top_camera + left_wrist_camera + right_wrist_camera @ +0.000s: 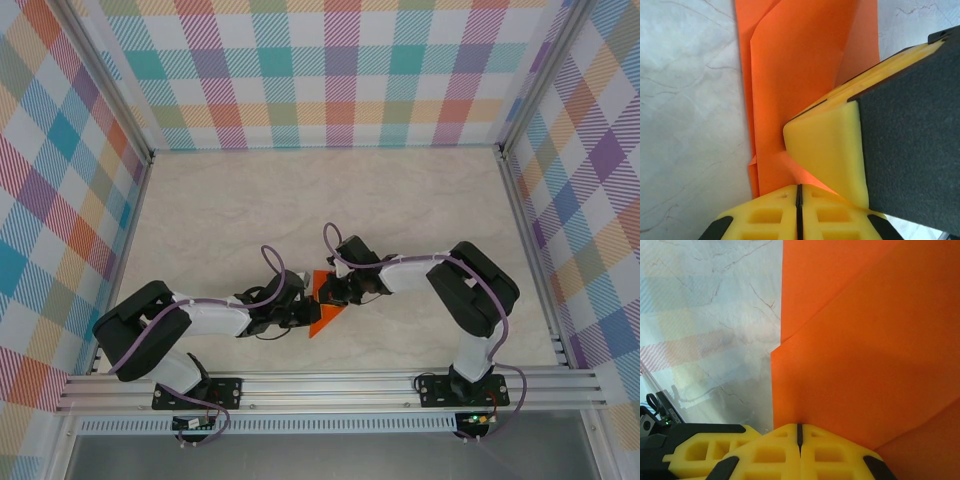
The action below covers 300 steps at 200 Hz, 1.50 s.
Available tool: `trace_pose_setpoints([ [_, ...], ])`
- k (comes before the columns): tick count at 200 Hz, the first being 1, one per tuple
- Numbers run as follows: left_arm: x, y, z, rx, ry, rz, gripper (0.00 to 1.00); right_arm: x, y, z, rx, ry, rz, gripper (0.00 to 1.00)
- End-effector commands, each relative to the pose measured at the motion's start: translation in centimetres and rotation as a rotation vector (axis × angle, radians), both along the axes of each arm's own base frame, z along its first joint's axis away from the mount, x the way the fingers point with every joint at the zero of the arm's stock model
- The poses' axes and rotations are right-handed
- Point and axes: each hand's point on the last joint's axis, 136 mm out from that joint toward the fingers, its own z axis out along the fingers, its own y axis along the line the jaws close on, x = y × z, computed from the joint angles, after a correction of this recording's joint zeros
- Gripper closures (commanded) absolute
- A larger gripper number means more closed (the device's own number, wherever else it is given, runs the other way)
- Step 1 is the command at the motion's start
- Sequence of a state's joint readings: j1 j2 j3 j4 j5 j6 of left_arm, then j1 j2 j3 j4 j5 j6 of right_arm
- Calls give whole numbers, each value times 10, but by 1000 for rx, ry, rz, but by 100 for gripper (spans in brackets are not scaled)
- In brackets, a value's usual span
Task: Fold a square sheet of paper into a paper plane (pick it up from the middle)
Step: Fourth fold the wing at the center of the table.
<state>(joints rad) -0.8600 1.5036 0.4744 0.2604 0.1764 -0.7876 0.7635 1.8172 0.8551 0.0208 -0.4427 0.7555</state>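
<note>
- The orange sheet of paper point(326, 312) is seen near the front middle of the marbled table point(300, 200), between the two arms, with its point turned toward the near edge.
- The sheet is already partly folded – overlapping layers and slanted creases are seen in both wrist views.
- The left gripper point(799, 189) is still closing, with a small gap left between its yellow pads, and the paper's edge is at their tips.
- The right gripper point(799, 427) is clamped on the paper, its pads meeting along a thin seam.
- In the left wrist view, a yellow finger of the right gripper is laid across the sheet just beside the left fingertips.
- Whether the paper is lifted or flat on the table cannot be told.
</note>
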Motion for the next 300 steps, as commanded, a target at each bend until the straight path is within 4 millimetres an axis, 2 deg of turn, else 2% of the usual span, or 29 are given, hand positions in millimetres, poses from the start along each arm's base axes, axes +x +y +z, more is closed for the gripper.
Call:
trace_pose_setpoints([
  [1, -41, 49, -56, 252, 153, -23, 91, -1, -21, -33, -155, 13, -42, 100],
  [34, -43, 53, -58, 268, 156, -26, 92, 5, -16, -20, -129, -11, -43, 100],
  [64, -44, 54, -58, 268, 157, -27, 92, 19, -14, -5, -91, -45, -61, 98],
  [91, -44, 54, -58, 271, 154, -28, 92, 30, -16, 1, -71, -56, -73, 98],
  [106, -44, 55, -58, 274, 153, -30, 92, 34, -20, -1, -75, -63, -84, 97],
  [140, -44, 55, -58, 271, 153, -32, 93, 38, -31, -18, -105, -30, -116, 96],
  [204, -46, 57, -58, 272, 152, -34, 93, 55, -35, -7, -86, -47, -133, 95],
  [300, -46, 57, -56, 270, 148, -39, 93, 79, -48, -9, -61, -40, -182, 94],
])
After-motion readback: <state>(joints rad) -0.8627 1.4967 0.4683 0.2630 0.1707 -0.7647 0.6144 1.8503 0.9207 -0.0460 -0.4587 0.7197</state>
